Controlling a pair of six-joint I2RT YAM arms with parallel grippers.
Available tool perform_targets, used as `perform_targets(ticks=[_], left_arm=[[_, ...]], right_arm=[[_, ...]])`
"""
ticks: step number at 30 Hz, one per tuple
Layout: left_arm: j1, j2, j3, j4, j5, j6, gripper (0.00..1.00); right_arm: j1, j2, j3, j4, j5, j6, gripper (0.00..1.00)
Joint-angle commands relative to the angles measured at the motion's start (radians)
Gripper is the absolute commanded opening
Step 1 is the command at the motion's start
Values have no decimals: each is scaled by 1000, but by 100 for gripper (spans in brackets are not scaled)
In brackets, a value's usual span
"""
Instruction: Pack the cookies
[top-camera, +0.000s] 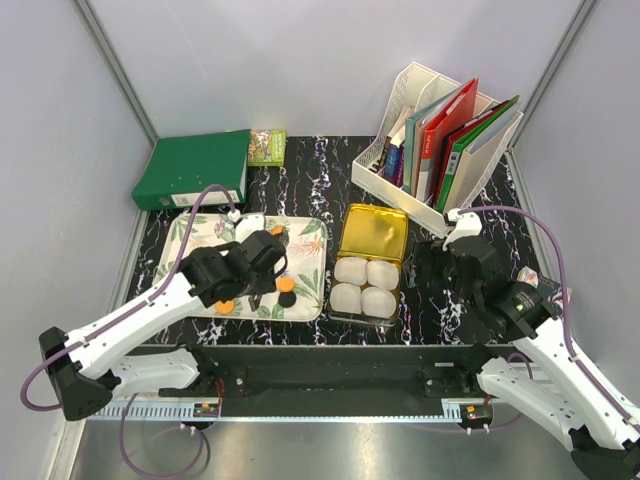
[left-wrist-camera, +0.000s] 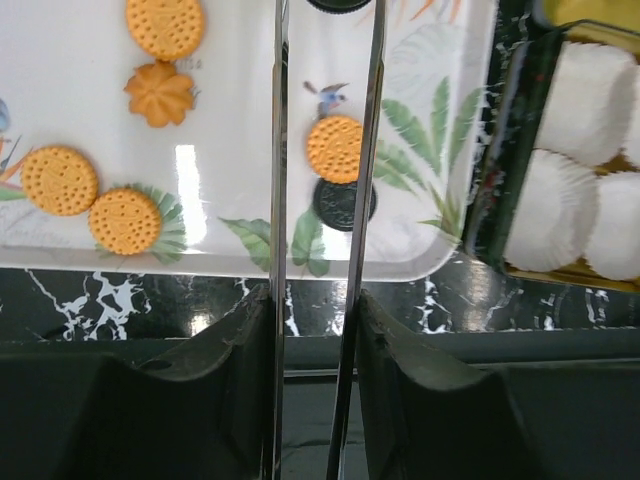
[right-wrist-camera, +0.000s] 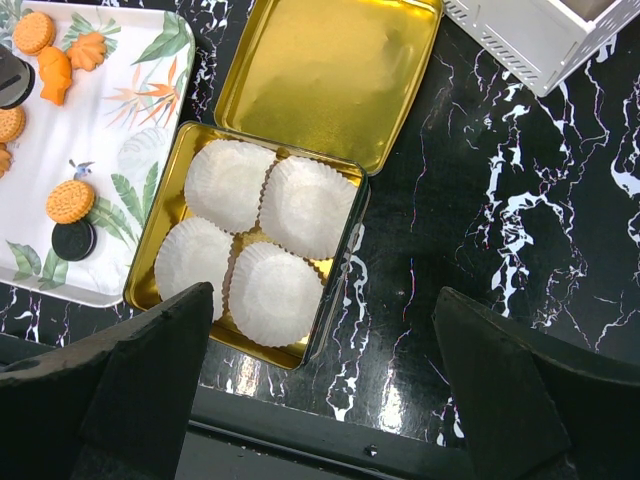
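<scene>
Left wrist view: left gripper (left-wrist-camera: 326, 100) is over the floral tray (left-wrist-camera: 60, 250), thin blades narrowly apart, a black round cookie clamped at the tips. Orange round cookie (left-wrist-camera: 335, 148) lies mid-frame between the blades, with a small gap on each side. Another black cookie (left-wrist-camera: 343, 203) touches its lower edge, partly behind the right blade. The cookie is round, so there is no axis to match. Left arm is nearer. Right gripper (right-wrist-camera: 320, 400) hangs beside the gold tin (right-wrist-camera: 330, 80), spread wide, empty.
</scene>
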Motion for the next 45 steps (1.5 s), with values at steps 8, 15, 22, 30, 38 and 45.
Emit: perform_targets(ticks=[8, 15, 22, 30, 38, 45], left_arm=[[-181, 130, 201, 90, 40, 74, 0], [-236, 226, 239, 136, 53, 94, 0], [-251, 276, 230, 191, 80, 103, 0], [-259, 318, 213, 235, 105, 106, 0], [-261, 328, 173, 235, 93, 94, 0], [-261, 316, 141, 242, 111, 80, 0]], right_arm=[[-3, -23, 3, 42, 49, 3, 100], [-5, -21, 9, 36, 43, 11, 100], [-3, -8, 29, 22, 34, 19, 100], [-3, 6, 41, 17, 20, 26, 100], [-5, 9, 55, 10, 19, 25, 100], [-3, 9, 52, 4, 17, 22, 100]])
